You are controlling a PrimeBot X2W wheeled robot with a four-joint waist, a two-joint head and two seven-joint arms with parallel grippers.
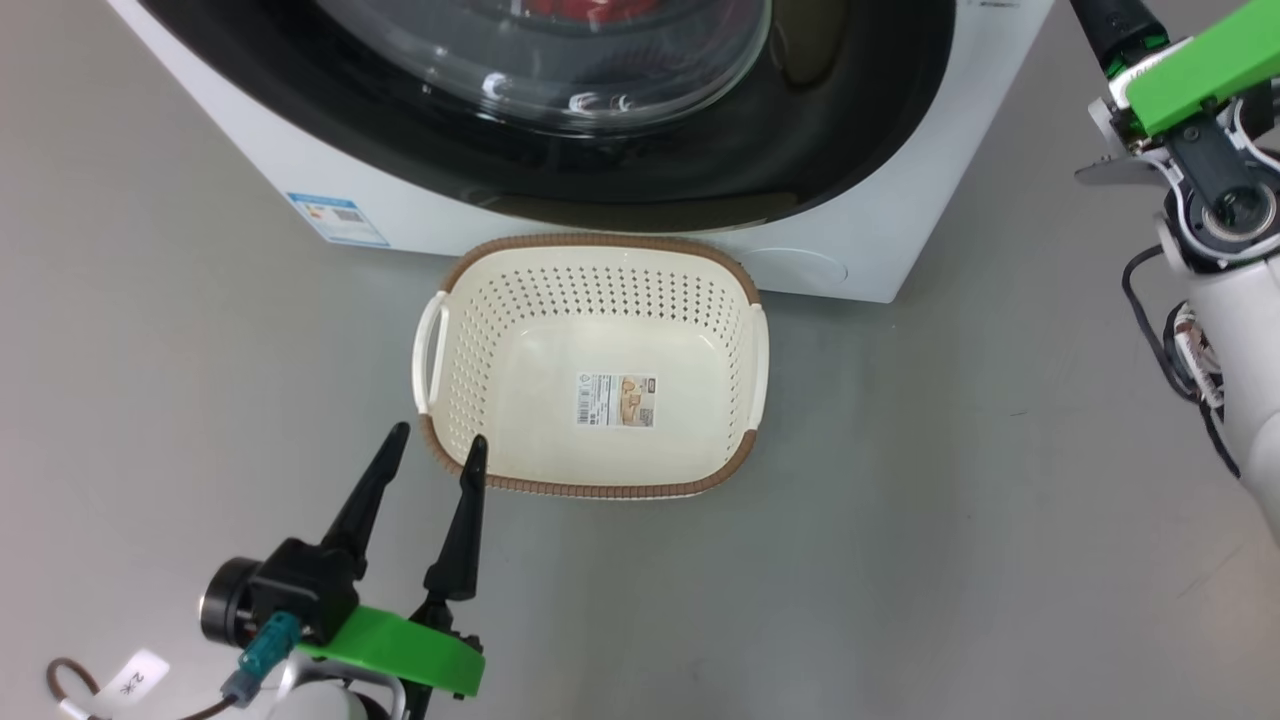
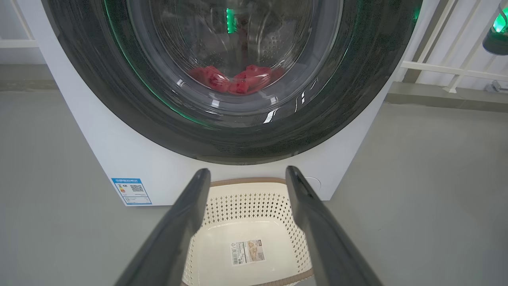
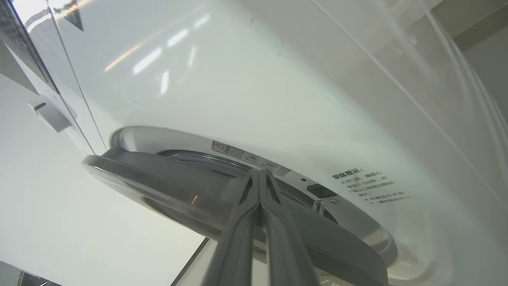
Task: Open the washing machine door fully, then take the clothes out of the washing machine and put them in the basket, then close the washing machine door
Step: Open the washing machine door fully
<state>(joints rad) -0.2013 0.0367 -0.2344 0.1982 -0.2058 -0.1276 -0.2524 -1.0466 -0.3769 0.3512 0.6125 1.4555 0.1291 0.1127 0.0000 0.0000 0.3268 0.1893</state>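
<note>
Two long dark fingers (image 3: 238, 242) of the right gripper (image 3: 258, 174) lay pressed together with nothing between them. Their tips reached into the narrow gap between the washing machine door (image 3: 178, 186) and the white front of the washing machine (image 3: 238, 79). At that edge the door's rim stood slightly off the front, though I could not tell whether the tips touched it.

Lower down, the left gripper (image 1: 439, 434) was spread apart and empty. It hung low over the grey floor (image 1: 900, 500) and pointed toward the machine. In the head view one fingertip overlapped the near left corner of the basket (image 1: 600, 242).

That basket sat upright on the floor just in front of the machine, beneath the door, with a sticker (image 1: 617, 400) showing on its cream bottom. Behind the door's bulging glass the clothes (image 2: 238, 79) lay as a red heap low in the drum. A blue-bordered label (image 1: 337, 218) marked the machine's lower front, left of the basket.
</note>
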